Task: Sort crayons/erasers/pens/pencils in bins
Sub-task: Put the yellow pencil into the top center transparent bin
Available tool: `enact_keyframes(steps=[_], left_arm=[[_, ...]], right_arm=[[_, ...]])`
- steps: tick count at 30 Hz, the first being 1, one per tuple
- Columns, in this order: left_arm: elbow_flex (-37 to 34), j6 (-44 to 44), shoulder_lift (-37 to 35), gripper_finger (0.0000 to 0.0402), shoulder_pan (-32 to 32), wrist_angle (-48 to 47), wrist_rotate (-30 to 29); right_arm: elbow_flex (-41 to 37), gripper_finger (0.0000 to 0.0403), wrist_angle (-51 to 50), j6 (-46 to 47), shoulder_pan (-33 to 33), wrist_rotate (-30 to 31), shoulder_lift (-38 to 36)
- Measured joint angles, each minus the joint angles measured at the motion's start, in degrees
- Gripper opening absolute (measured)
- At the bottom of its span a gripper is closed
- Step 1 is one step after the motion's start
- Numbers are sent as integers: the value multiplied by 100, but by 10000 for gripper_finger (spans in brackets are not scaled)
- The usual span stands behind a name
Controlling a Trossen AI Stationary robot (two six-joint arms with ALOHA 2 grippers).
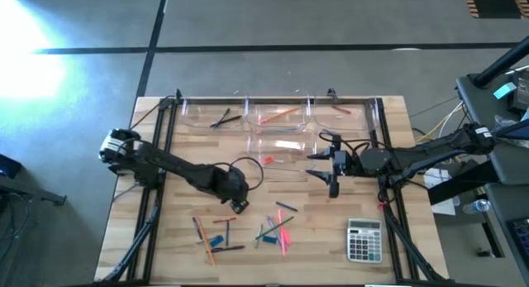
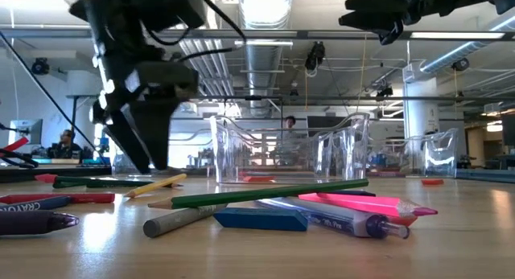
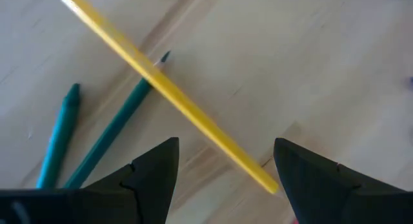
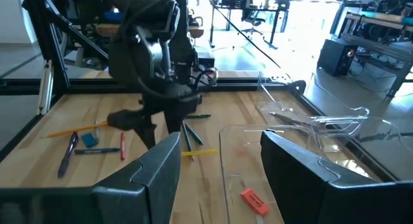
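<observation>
My left gripper [image 1: 240, 206] is open and points steeply down, low over the near-left part of the table. In its wrist view a yellow pencil [image 3: 168, 95] lies on the wood; one end of it reaches between my fingers, which I cannot see touching it. A green pencil and a green crayon lie beside it. More pencils, pens, crayons and a blue eraser [image 2: 257, 219] lie scattered near the front [image 1: 277, 229]. My right gripper [image 1: 332, 167] is open and level, above a clear bin [image 1: 285, 146] that holds a red eraser [image 4: 253, 201]. Three bins [image 1: 285, 113] line the far edge.
A grey calculator [image 1: 364, 240] lies at the near right. Black frame rails [image 1: 157, 155] run along both sides of the table. A second heap of sticks [image 1: 211, 233] lies near the front left. Bare wood shows between the bins and the scattered items.
</observation>
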Motion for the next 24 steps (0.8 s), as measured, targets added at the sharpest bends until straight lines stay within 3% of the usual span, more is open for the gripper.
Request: enact_keyframes(steps=[16, 20, 24], left_arm=[[298, -307, 709, 237, 0, -381, 79], [284, -308, 698, 211, -22, -376, -8], [279, -309, 700, 161, -46, -363, -15]], right_arm=[[-67, 203, -29, 138, 2, 0, 0], [-87, 203, -31, 137, 2, 0, 0], [-92, 203, -33, 149, 2, 0, 0]])
